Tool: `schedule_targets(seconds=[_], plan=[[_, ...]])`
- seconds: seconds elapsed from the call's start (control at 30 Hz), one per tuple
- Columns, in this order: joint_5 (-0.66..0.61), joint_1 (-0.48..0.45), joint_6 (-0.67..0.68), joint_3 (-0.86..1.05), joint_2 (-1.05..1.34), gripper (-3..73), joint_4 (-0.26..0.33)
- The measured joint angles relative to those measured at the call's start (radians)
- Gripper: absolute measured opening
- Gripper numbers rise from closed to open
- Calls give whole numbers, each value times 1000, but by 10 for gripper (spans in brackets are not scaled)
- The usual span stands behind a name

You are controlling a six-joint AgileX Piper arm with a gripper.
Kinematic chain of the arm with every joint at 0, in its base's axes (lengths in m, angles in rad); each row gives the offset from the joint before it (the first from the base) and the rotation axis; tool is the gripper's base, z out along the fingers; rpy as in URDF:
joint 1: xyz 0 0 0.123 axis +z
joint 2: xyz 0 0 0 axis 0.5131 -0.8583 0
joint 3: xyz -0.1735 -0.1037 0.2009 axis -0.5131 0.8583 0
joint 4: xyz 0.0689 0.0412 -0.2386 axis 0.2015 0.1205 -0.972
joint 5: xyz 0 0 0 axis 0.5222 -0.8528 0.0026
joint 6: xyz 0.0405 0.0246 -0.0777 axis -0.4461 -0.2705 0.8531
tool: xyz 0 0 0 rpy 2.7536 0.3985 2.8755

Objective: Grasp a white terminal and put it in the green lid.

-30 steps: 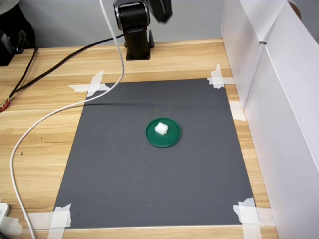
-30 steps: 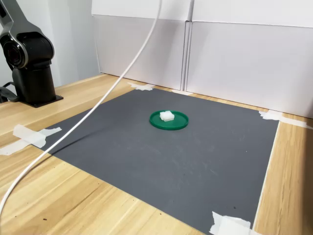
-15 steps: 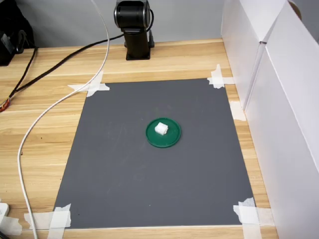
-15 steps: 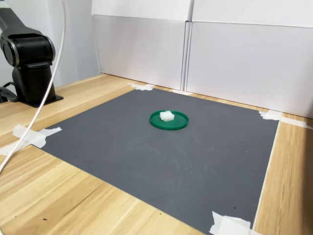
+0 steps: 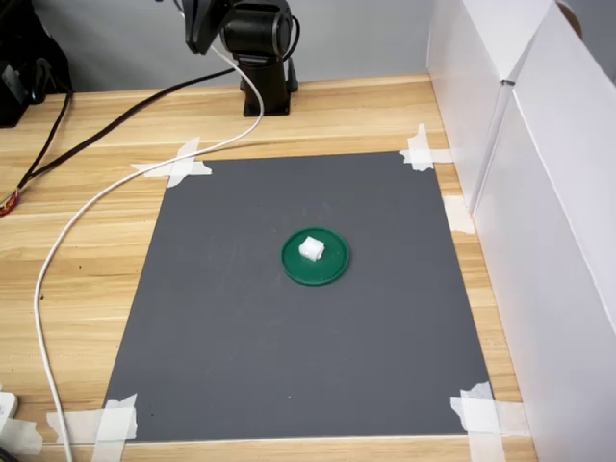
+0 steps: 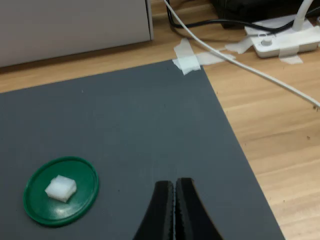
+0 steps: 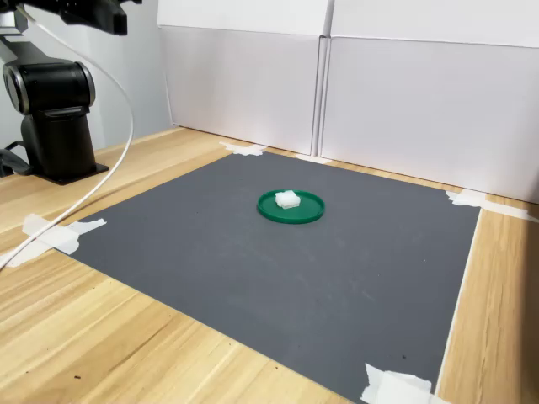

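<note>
The white terminal [image 5: 310,247] lies inside the green lid [image 5: 318,272] near the middle of the dark grey mat, seen in both exterior views as terminal [image 7: 287,199] and lid [image 7: 308,212]. The wrist view shows the terminal [image 6: 60,188] on the lid [image 6: 82,172] from high up. My gripper [image 6: 174,197] is shut with its black fingers pressed together and nothing between them, well above the mat and away from the lid. The gripper shows near the arm's base [image 5: 265,58].
A grey mat [image 5: 241,337] is taped at its corners to the wooden table. White panels [image 5: 539,192] wall the first exterior view's right. A white cable [image 5: 106,192] trails from the arm over the table. A power strip [image 6: 285,42] and black cables lie off the mat.
The gripper has come back into sight beside the base, and the white cable has swung with it. The terminal and the lid have not moved.
</note>
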Motion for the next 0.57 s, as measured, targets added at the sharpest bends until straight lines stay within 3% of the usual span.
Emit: schedule_targets(seconds=[0.57], plan=[[2,0,0,162,174,-15,-11]])
